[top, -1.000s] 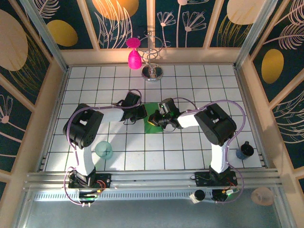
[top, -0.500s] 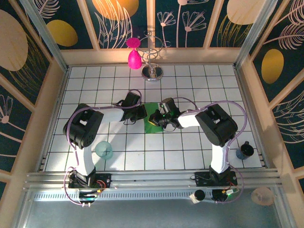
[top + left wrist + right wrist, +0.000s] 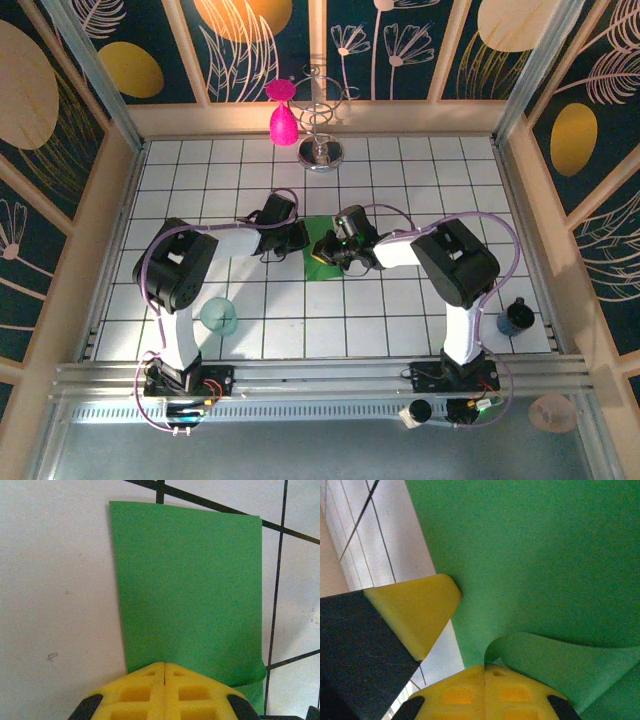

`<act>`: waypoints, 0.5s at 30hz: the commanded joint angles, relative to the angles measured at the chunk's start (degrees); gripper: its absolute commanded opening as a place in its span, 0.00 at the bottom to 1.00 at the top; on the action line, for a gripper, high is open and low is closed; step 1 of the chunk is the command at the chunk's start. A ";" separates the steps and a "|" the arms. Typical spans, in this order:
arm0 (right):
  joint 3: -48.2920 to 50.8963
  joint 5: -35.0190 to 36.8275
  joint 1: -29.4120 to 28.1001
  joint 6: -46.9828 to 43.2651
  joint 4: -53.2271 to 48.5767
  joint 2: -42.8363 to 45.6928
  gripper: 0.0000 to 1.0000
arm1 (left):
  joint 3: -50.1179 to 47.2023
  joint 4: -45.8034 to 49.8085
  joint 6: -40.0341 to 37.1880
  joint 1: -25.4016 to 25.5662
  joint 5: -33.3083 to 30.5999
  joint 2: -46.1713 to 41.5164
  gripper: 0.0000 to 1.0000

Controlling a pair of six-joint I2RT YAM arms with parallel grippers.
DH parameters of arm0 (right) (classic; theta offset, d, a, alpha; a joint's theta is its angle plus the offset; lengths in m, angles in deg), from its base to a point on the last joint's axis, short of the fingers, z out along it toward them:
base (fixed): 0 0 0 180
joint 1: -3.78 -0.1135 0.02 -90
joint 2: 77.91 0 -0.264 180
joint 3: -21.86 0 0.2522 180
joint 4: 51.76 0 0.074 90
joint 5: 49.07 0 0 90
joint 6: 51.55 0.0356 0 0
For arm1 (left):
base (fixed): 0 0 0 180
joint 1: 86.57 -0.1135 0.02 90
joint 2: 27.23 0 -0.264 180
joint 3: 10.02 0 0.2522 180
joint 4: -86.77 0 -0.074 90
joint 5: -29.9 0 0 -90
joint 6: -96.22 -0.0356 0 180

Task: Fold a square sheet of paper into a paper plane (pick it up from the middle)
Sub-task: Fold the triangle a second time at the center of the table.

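The square sheet of paper [image 3: 322, 262] lies on the white tiles as a bright green upright rectangle [image 3: 190, 590], folded over. My left gripper [image 3: 302, 240] is shut, its yellow fingertips [image 3: 165, 666] resting over the sheet's near edge. In the right wrist view one left finger [image 3: 415, 612] touches the paper's [image 3: 530, 555] edge. My right gripper [image 3: 324, 250] is shut, and a curled-up flap of the sheet [image 3: 560, 665] runs into its tips [image 3: 485, 667]. The paper plane is out of view.
A translucent teal cup [image 3: 219, 316] stands near the left arm's base. A pink teardrop object [image 3: 283, 122] hangs on a wire stand [image 3: 322, 150] at the back. A dark cup [image 3: 516, 317] sits at the right edge. Wooden walls ring the tiled floor.
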 commanded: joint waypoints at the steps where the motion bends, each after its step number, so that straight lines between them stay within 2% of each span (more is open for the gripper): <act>1: -1.82 0.66 -0.43 -0.38 -2.49 -1.48 0.02 | -1.28 2.22 -0.30 -0.34 -0.57 -0.82 0.04; 11: -2.09 0.77 -0.40 0.10 -3.68 -2.24 0.02 | -0.73 2.46 -0.32 -0.35 -0.55 -1.47 0.04; 15: -2.05 0.98 -0.43 0.09 -4.13 -1.92 0.04 | 1.52 3.68 -0.73 -0.63 -1.24 -3.28 0.07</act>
